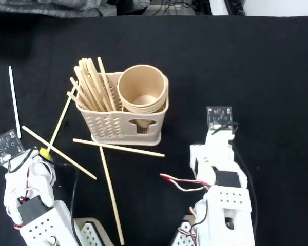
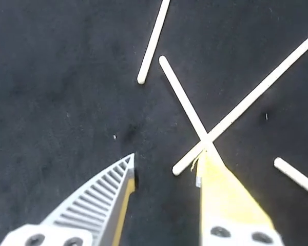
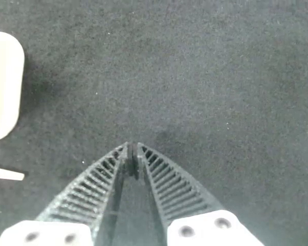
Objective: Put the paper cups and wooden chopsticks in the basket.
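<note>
Left end effector (image 2: pixel 167 158) partly open, low over the black desk (image 2: pixel 56 77), pinching nothing. Yellow fingertip (image 2: pixel 210 174) right at the crossing of two loose crossed chopsticks (image 2: pixel 182 99), perhaps touching them; hard to tell. Another chopstick (image 2: pixel 154 41) farther ahead, apart from that pair. Right end effector (image 3: pixel 132 151) pressed together, nothing between, above bare desk. Basket (image 1: pixel 118 128) ahead of it and off toward the other arm, with stacked paper cups (image 1: pixel 142 88) in the nearer compartment and a bundle of chopsticks (image 1: pixel 92 82) in the farther one. Two more chopsticks (image 1: pixel 118 147) flat on the desk between both end effectors.
</note>
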`<state>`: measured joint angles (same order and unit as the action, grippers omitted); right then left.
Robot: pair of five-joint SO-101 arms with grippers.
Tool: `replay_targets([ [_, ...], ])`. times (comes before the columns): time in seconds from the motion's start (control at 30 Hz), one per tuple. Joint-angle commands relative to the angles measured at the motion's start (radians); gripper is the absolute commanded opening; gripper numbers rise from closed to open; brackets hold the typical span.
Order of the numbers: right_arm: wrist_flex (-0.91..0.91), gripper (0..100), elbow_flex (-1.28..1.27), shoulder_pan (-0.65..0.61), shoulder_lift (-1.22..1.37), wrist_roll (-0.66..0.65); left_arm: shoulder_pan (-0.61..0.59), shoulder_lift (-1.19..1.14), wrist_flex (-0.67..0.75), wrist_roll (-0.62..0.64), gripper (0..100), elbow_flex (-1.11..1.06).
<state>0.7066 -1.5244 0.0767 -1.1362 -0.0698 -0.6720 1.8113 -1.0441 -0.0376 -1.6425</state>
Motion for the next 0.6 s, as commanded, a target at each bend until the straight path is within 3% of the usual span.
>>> replay_targets([
  [0.0,-0.012,1.5,0.005,-0.011,-0.002,0.002,0.01,0.008,-0.005,-0.006,20,-0.005],
  [0.57,-0.011,1.5,-0.002,-0.008,-0.002,0.003,-0.022,0.009,-0.077,-0.077,20,-0.036],
])
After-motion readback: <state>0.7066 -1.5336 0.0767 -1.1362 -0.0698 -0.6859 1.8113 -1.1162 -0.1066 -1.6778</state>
